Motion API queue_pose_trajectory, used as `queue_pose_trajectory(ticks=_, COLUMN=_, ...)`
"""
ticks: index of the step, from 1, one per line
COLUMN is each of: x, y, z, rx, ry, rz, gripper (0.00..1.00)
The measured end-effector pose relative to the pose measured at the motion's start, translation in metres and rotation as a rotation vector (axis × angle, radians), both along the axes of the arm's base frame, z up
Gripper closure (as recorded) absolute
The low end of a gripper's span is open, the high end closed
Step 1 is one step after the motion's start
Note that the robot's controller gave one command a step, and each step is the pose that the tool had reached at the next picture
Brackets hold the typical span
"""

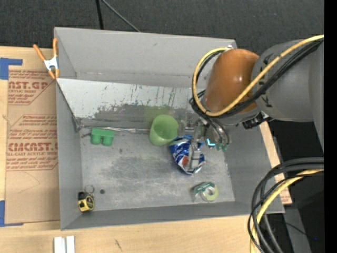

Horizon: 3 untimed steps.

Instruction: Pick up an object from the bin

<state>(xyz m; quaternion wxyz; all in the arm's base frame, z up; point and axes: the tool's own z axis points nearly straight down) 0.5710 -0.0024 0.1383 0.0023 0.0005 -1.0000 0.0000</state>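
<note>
My arm reached into the grey metal bin (71, 157) from the 3 o'clock side, and the orange cover (229, 80) on my wrist, with yellow and black cables around it, hung above the far right part of the bin. My gripper (198, 147) was low, at about 3 o'clock from the middle of the floor. It stood directly over the right part of a crushed blue can (181, 154) with white and red marks, and it seemed to touch this can or to be just above it. Whether my gripper was open or closed, I could not tell.

Just beside the can, at its 11 o'clock, a light green cup (163, 129) stood upright close to the back wall. At 5 o'clock from the can, near the front right corner, there was a small pale green ring (206, 192), apart from the can. A green block (101, 136) lay at 10 o'clock of the floor, well apart from my gripper. A small yellow and black thing (86, 202), maybe a tape measure, was in the front left corner at 8 o'clock.
</note>
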Motion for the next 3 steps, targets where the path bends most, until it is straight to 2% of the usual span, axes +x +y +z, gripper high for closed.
queue_pose_trajectory(ticks=1, x=0.015, y=-0.070, z=-0.067, rx=-0.002, ry=-0.002, rz=-0.015, gripper=0.00)
queue_pose_trajectory(ticks=2, x=0.016, y=-0.066, z=-0.063, rx=0.000, ry=-0.006, rz=-0.010, gripper=1.00)
queue_pose_trajectory(ticks=3, x=-0.043, y=-0.087, z=0.063, rx=-0.002, ry=-0.012, rz=-0.028, gripper=1.00)
